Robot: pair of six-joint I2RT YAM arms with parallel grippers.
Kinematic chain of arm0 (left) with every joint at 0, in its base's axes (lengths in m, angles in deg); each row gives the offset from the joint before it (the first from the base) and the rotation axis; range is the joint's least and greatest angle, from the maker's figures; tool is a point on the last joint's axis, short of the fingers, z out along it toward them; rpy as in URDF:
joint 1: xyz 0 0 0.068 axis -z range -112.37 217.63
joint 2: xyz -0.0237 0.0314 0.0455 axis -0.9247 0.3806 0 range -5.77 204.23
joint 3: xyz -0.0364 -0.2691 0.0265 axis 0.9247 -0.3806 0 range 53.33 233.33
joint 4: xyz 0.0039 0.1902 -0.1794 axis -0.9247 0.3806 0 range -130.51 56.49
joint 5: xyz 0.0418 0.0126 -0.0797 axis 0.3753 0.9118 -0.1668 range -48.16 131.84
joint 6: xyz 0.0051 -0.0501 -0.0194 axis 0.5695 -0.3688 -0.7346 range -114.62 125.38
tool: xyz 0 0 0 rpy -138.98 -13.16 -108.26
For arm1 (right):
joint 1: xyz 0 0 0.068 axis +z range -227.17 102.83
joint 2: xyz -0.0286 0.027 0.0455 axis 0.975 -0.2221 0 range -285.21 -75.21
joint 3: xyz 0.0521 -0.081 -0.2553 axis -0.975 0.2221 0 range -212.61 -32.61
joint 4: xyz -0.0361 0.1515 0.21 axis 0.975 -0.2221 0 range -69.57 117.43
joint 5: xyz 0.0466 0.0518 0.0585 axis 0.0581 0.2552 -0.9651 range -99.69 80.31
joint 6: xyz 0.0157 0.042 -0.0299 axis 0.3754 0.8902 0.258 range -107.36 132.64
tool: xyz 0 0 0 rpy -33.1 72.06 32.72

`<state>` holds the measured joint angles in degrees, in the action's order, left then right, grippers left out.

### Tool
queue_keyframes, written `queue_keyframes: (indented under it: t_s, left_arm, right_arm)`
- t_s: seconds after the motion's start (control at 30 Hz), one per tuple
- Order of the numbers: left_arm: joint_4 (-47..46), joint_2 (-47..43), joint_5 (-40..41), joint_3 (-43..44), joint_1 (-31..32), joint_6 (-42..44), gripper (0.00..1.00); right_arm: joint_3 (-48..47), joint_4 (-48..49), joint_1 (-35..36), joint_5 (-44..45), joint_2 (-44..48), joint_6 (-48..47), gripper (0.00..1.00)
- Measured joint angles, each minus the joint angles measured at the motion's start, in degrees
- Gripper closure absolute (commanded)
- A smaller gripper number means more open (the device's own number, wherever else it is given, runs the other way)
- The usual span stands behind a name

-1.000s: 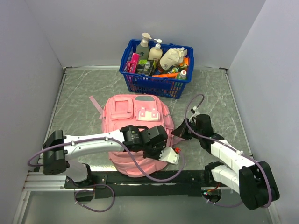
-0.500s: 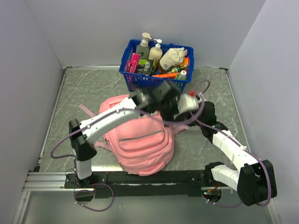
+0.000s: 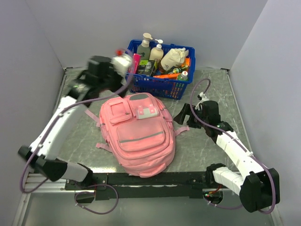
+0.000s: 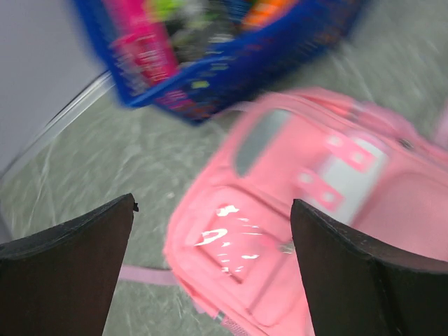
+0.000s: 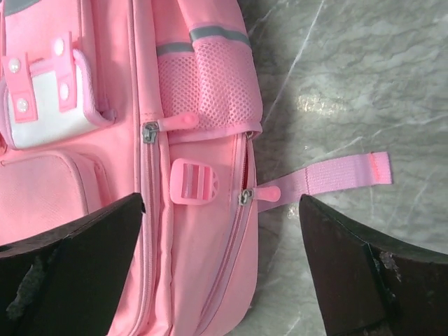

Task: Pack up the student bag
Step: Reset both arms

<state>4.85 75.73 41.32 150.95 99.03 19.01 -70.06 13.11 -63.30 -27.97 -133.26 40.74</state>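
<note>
Nearest the arm bases, the student bag [image 3: 138, 134] lies flat on the grey marbled worktop [image 3: 211, 89] with its front pockets up and its bottom end close to the near edge. Its long axis runs near to far and leans slightly left at the far end. The end with the grey-white patch [image 3: 147, 111] points toward the blue basket [image 3: 160, 85], and the bag's back is hidden beneath it. The right gripper [image 3: 182, 114] hangs just beside the bag's right flank, jaws apart and empty; whether a finger touches the fabric cannot be told. Its wrist camera, looking between the right gripper [image 5: 221, 203] fingers, shows only part of the bag: the mesh side pocket [image 5: 206, 84], a pink buckle [image 5: 194, 180] and a loose strap [image 5: 336, 175] lying on the stone, with the rest cut off by the frame. Farther back, the left gripper [image 3: 121, 60] is a motion smear by the basket's left corner. The left wrist view is blurred too, but the left gripper [image 4: 212, 210] jaws stand wide apart with nothing between them, and the basket [image 4: 231, 70] contents there are only streaks of colour. A second ago the left arm lay across the bag's near half; it has since swung clear to the far left, baring the whole front face. The bag sits in much the same spot.
</note>
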Motion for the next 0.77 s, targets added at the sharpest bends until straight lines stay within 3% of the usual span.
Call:
queue_keyframes:
  t_s: [0.1,0.2,0.47,0.77]
  left_arm:
    - [-4.39,-5.11,-1.51,-5.11,-9.44,-3.82,0.04]
    - [-7.39,-8.15,-4.17,-11.17,-14.97,-6.80,0.04]
    - [-18.32,-9.07,-11.76,-31.01,-31.10,-16.41,0.04]
    - [-23.39,-6.64,-13.31,-37.64,-34.03,-18.97,0.04]
  right_arm:
    - [-3.58,-2.54,0.00,1.33,-0.52,-0.83,0.00]
    - [-4.90,-1.97,0.00,2.25,0.09,-1.01,0.00]
    - [-4.94,-1.92,0.04,4.55,1.99,-1.03,0.00]
    - [-4.94,-2.05,0.13,9.53,2.95,-1.42,0.00]
